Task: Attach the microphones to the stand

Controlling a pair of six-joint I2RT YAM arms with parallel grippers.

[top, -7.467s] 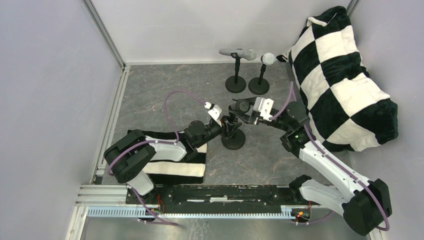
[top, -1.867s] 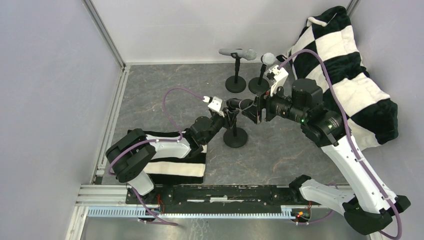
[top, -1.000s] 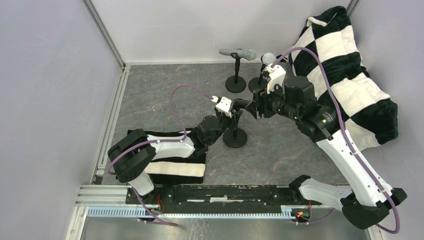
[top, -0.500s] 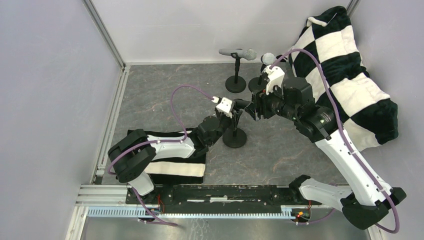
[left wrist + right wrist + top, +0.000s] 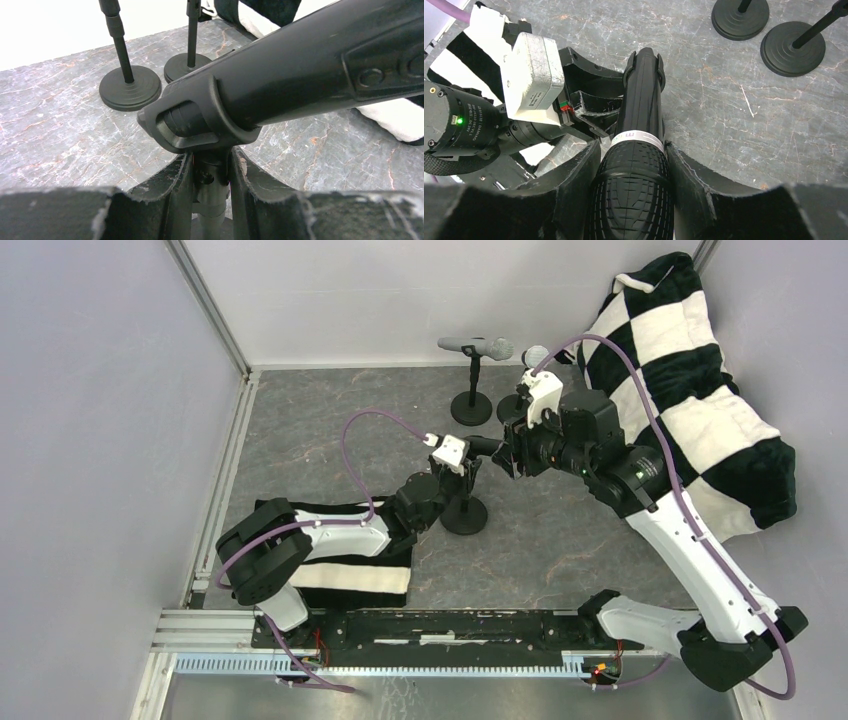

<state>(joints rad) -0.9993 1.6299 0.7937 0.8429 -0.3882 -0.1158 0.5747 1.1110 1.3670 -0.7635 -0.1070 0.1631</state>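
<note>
The black microphone lies nearly level, and its handle end sits in the clip of the near stand. My right gripper is shut on the microphone's ribbed head, with the handle pointing away. My left gripper is shut on the stand's post just below the clip. At the back, a silver-grey microphone lies in a second stand's clip. A pale-headed microphone sits on a third stand, partly hidden by my right wrist.
A large black-and-white checkered cushion fills the right side. A striped cloth lies under my left arm. The two back stand bases stand close together. Walls enclose the left and back, and a metal rail runs along the front.
My right arm has moved right, the black microphone's handle sliding further into the clip. My left gripper has stayed on the post. The stand base has shifted slightly left.
</note>
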